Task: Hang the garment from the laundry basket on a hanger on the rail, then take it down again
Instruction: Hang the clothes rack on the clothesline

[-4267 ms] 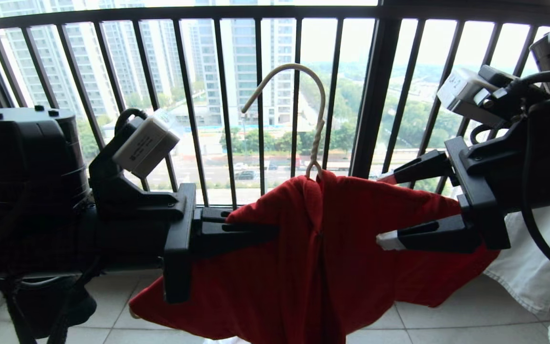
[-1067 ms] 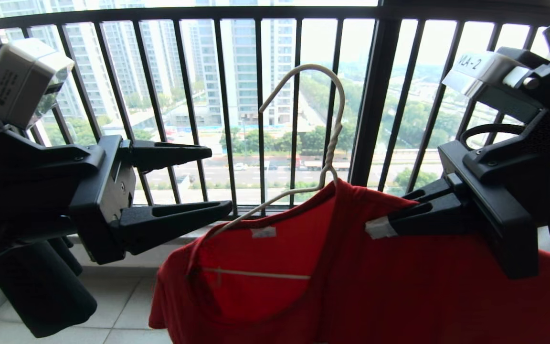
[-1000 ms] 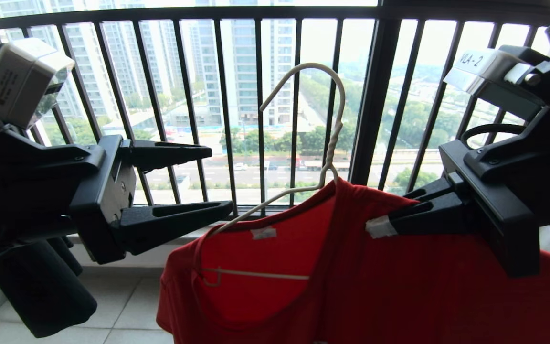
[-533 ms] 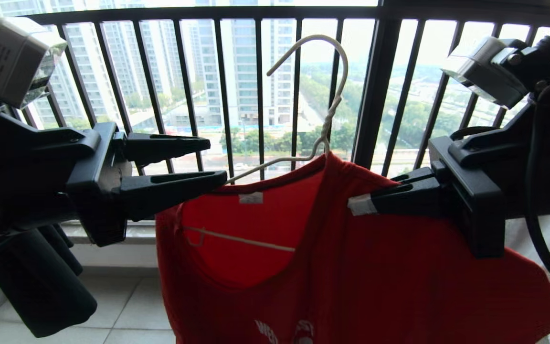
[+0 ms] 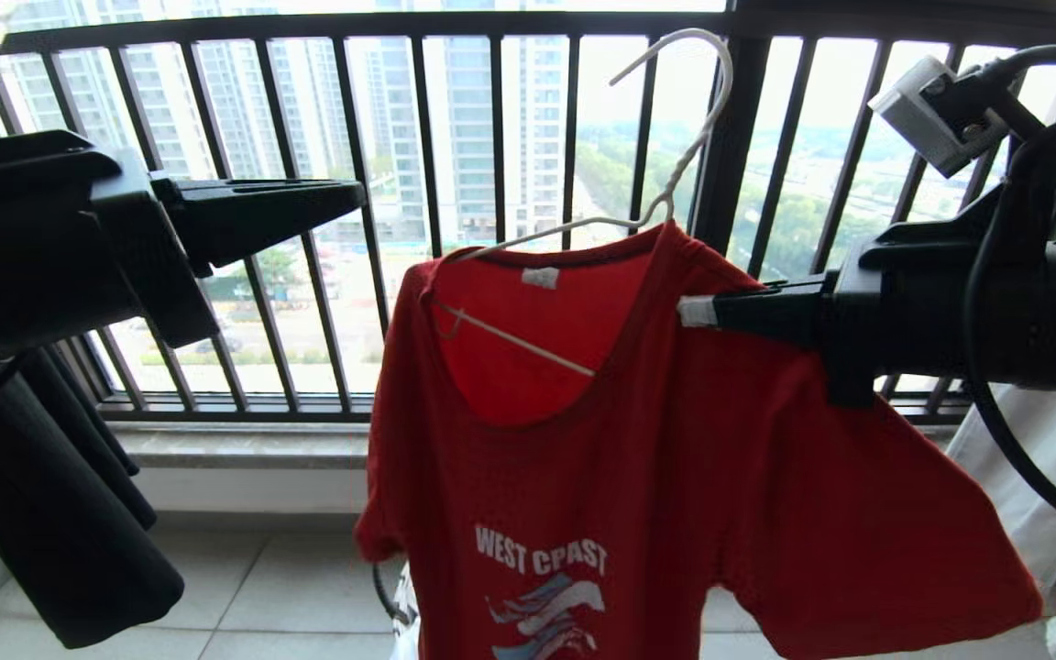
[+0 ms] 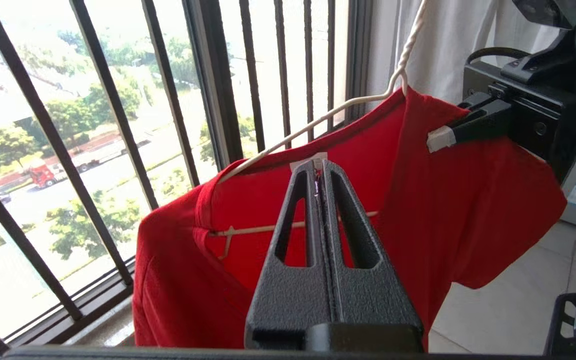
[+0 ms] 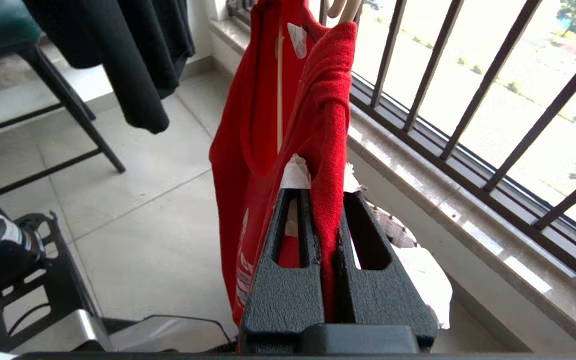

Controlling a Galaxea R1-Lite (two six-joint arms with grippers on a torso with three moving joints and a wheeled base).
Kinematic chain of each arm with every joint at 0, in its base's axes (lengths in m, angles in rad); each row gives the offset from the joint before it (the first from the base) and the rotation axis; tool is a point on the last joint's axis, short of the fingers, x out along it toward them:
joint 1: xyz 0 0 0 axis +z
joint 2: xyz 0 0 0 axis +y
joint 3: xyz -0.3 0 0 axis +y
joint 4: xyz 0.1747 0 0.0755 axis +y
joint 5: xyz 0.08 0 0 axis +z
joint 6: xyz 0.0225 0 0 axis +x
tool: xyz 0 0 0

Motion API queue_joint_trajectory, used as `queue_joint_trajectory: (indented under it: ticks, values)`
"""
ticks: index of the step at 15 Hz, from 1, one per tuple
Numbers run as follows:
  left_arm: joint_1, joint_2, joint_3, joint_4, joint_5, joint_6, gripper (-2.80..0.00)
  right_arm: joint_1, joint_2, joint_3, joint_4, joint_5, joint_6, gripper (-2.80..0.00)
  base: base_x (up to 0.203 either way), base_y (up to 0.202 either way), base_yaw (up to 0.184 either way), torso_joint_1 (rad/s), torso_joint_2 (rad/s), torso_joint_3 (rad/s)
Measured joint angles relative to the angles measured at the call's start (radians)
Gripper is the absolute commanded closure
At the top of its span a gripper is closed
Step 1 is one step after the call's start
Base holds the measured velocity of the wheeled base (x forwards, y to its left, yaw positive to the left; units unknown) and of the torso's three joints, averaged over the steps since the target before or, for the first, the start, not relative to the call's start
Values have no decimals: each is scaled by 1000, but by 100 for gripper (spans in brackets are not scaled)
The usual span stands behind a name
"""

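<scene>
The red T-shirt (image 5: pixel 665 477) is on the wire hanger (image 5: pixel 675 165), held up by the right tool. The right tool (image 5: pixel 698 310) is clamped on its shoulder, probably wire too. The left tool (image 6: pixel 320 172) is clenched, empty. It's soft, floppy cloth on a springy hanger, so grip the wire.

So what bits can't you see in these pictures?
- Rail: above the top edge in both wrist views.
- Hanger: its right shoulder is hidden inside the red T-shirt in the head view.
- Laundry basket: mostly behind the right gripper in the right wrist view.
- Shirt print: cut off by the head view's bottom edge.
</scene>
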Motion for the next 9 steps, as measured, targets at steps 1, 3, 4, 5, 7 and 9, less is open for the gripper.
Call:
queue_joint_trajectory:
  ticks: [1,3,4,5,7,9]
  values:
    - [0,-7,-16,6,43,-3,0,-2,-13,22,-32,-59,35,0,0,0,0,0,0,0]
    - [4,-22,-10,22,112,-8,0,-6,-37,66,-41,-172,79,0,0,0,0,0,0,0]
    - [8,-33,15,35,163,-11,0,-10,-47,85,-41,-232,85,0,0,0,0,0,0,0]
    - [12,-40,29,37,215,-14,0,-18,-57,105,-42,-277,87,0,0,0,0,0,0,0]
    - [15,-36,31,39,241,-11,0,-31,-70,117,-47,-296,87,0,0,0,0,0,0,0]
    - [12,-7,3,35,225,-12,0,-44,-74,122,-49,-294,89,0,0,0,0,0,0,0]
